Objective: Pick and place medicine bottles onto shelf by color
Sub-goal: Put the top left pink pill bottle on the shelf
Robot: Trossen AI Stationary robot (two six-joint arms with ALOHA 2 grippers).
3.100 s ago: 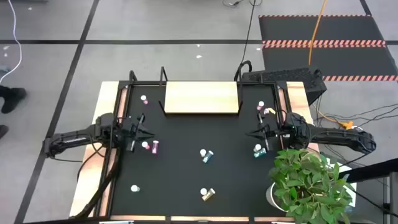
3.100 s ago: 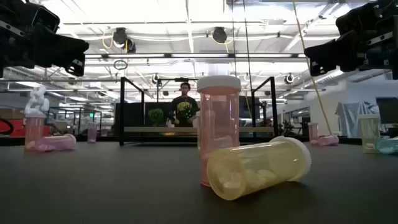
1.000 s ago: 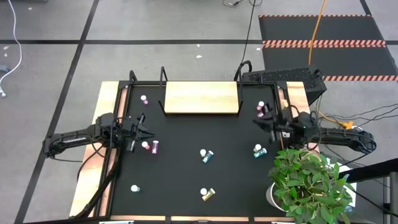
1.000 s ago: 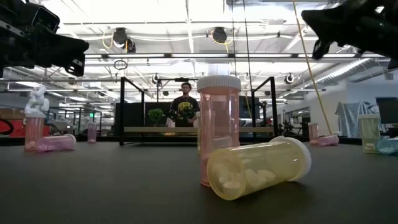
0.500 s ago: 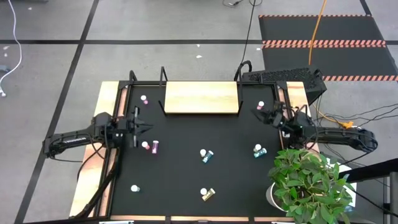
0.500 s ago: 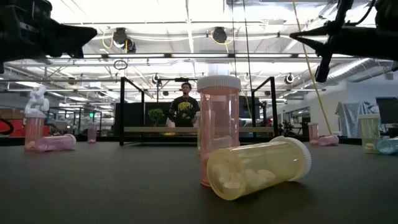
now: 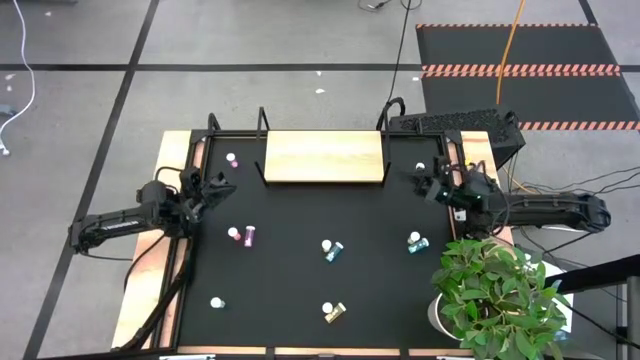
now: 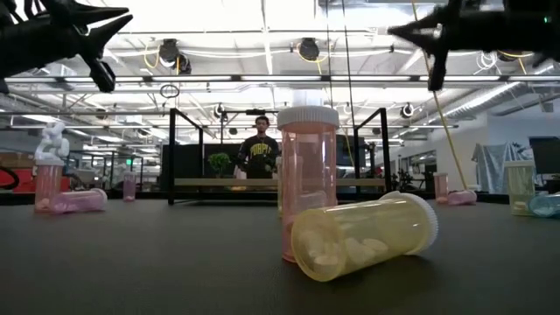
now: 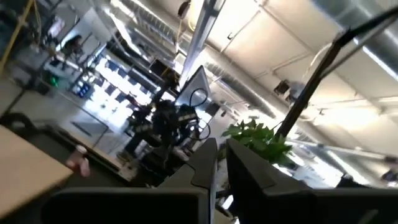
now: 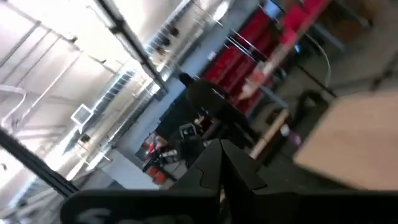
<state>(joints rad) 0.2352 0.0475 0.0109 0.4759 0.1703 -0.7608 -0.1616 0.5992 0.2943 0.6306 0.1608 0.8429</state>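
Both arms have swung toward the shelf (image 7: 323, 157) since a second ago, when they reached farther in over the bench (image 7: 300, 270). From above, the left gripper (image 7: 218, 184) now hangs clenched and empty just off the shelf's left front corner, near a pink bottle (image 7: 232, 159) standing beside that end. The right gripper (image 7: 424, 181) hovers clenched and empty off the shelf's right end, with a white-capped bottle (image 7: 420, 168) close by. Farther from the shelf lie a pink pair (image 7: 242, 235), a teal bottle (image 7: 332, 249), another teal one (image 7: 415, 241), a pale bottle (image 7: 216, 302) and a yellow one (image 7: 335, 312). The shelf itself carries no bottles.

At bench level, an upright pink bottle (image 8: 307, 179) and a toppled yellow bottle (image 8: 363, 235) fill the foreground, the shelf (image 8: 280, 183) behind them and a person (image 8: 260, 156) beyond it.

The left wrist camera looks past shut fingers (image 9: 239, 171) toward a leafy plant (image 9: 258, 138).

The right wrist camera shows shut fingers (image 10: 233, 163) and the shelf's pale edge (image 10: 357, 134).
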